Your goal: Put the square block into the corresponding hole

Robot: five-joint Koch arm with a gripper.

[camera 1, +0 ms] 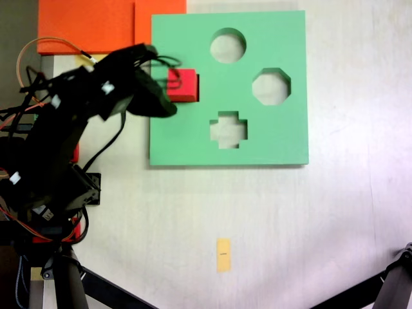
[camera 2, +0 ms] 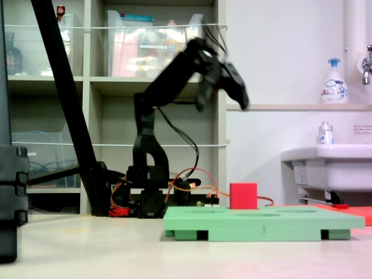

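The tool hangs high in the air above the green foam board, well clear of everything, and it carries nothing; it is blurred in both fixed views but its jaws stand apart, with a gap between them. In the view from above the tool covers the left edge of the board and part of the square block. The square block stands upright on the board near that left edge, and most of its height rises above the board's top face in the side view. From above, a thin dark strip of the corresponding hole shows along the block's right side, so the block seems to sit at the square cutout, but whether it is fully down in it or only perched on the rim cannot be settled from these pictures. That is the main risk: if the block is caught on an edge, it may stay tilted or tip out, and a downward push from the tool would then jam it or slide the light board across the desk. The round, octagonal and cross-shaped cutouts lie apart to the right and are not involved.
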